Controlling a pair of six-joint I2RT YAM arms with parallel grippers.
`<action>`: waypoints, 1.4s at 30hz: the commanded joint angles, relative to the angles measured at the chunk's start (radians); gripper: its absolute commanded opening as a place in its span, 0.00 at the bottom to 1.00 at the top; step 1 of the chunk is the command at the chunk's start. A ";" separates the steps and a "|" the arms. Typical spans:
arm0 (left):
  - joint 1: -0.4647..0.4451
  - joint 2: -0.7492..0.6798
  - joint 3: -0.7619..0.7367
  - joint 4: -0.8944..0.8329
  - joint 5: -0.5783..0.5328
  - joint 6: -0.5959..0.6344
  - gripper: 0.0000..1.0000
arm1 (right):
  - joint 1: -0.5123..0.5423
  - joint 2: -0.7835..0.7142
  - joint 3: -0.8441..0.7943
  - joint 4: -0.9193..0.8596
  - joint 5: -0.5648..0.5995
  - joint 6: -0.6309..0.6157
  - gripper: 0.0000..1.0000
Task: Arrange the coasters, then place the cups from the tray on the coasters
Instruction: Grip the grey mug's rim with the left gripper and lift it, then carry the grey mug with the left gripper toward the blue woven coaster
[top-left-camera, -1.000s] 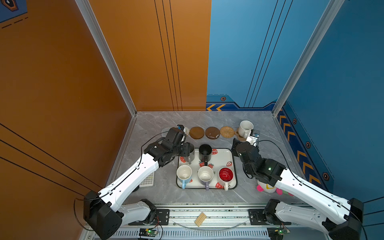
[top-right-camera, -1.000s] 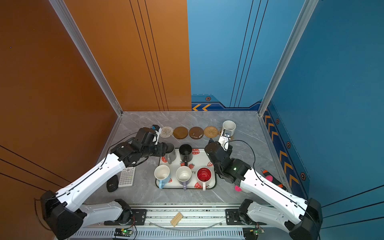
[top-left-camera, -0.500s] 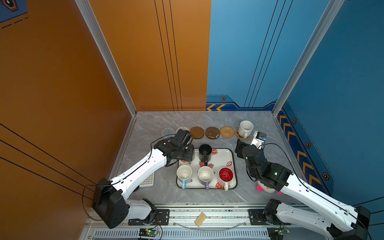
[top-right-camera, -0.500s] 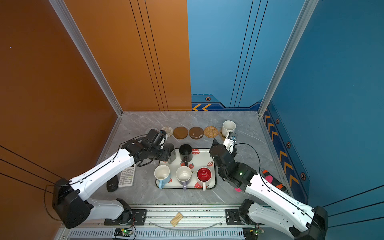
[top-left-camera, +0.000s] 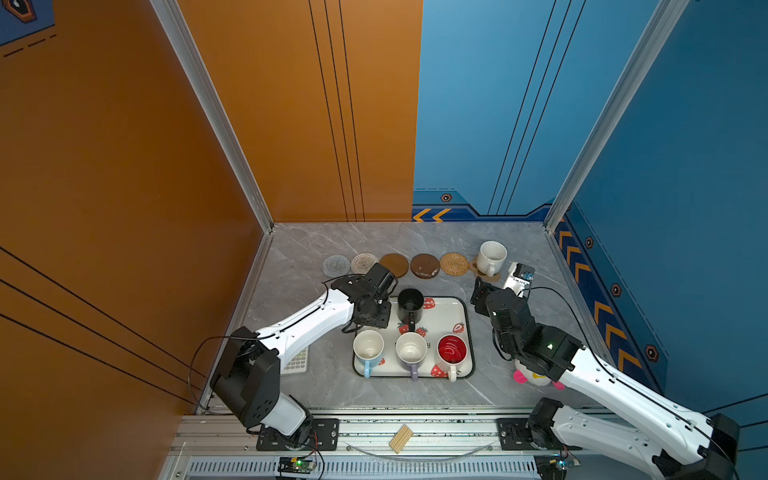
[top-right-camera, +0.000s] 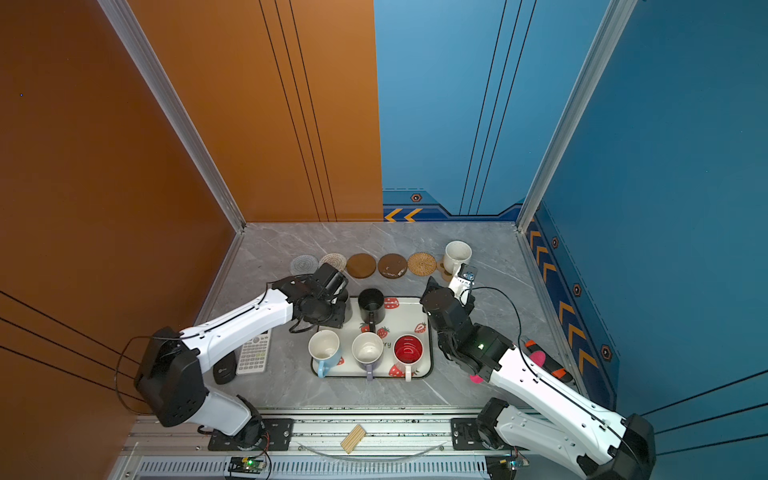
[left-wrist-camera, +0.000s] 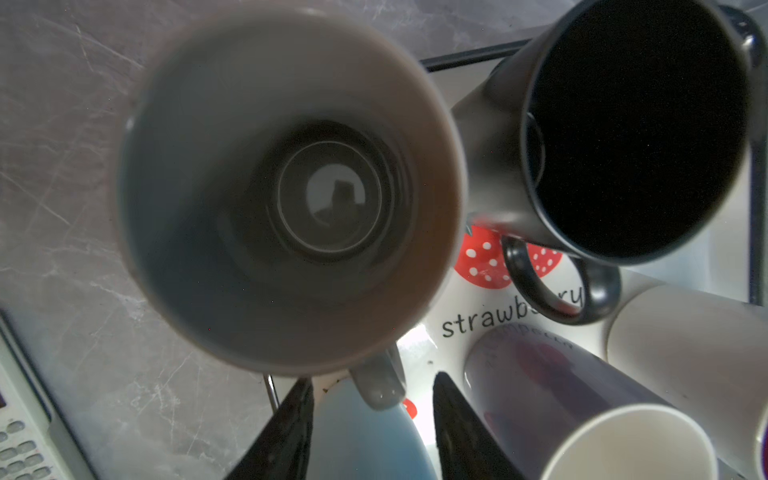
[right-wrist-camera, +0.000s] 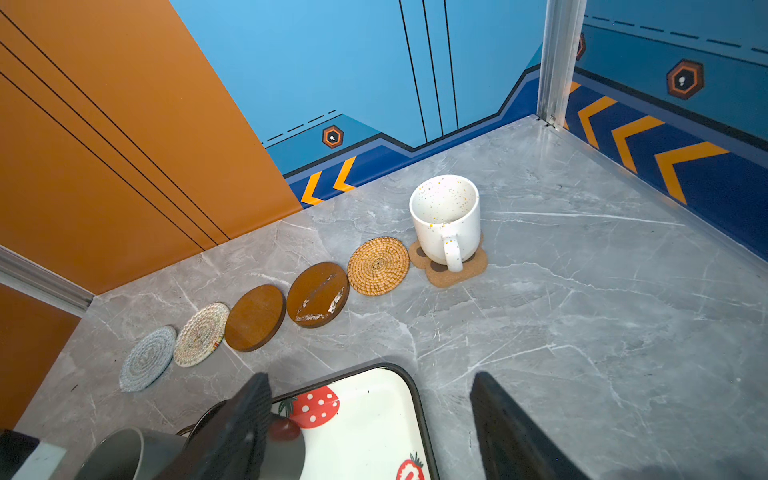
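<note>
Left gripper (left-wrist-camera: 374, 378) straddles the handle (left-wrist-camera: 380, 392) of the grey mug (left-wrist-camera: 291, 187). One finger sits on each side with slim gaps showing, so it's not clamped yet and nothing is lifted. The wrist looks straight down into the mug, which stands upright at the far left corner of the tray (top-left-camera: 446, 316), just beside the black mug (top-left-camera: 410, 301). A handle grip probably suits here because the body looks wide for the jaws and the neighbours crowd it.

Right gripper (right-wrist-camera: 368, 399) is spread wide and empty, by the tray's far right corner, probably parked clear of the left arm.

Speckled white mug (top-left-camera: 491, 257) already sits on the paw-print coaster (right-wrist-camera: 449, 278). Five other coasters lie bare in a row behind the tray. The grey woven coaster (top-left-camera: 336, 265) is at the left end, on the grey mug's side, so it's the likely target. Three mugs stand in the tray's near row.
</note>
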 joint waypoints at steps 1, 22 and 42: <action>-0.010 0.037 0.039 -0.021 -0.048 -0.031 0.47 | -0.011 -0.027 -0.022 0.018 -0.014 0.021 0.75; -0.007 0.128 0.059 0.000 -0.129 -0.065 0.23 | -0.065 -0.054 -0.064 0.036 -0.063 0.042 0.75; -0.023 0.026 0.087 -0.001 -0.216 -0.063 0.00 | -0.073 -0.044 -0.065 0.043 -0.078 0.042 0.75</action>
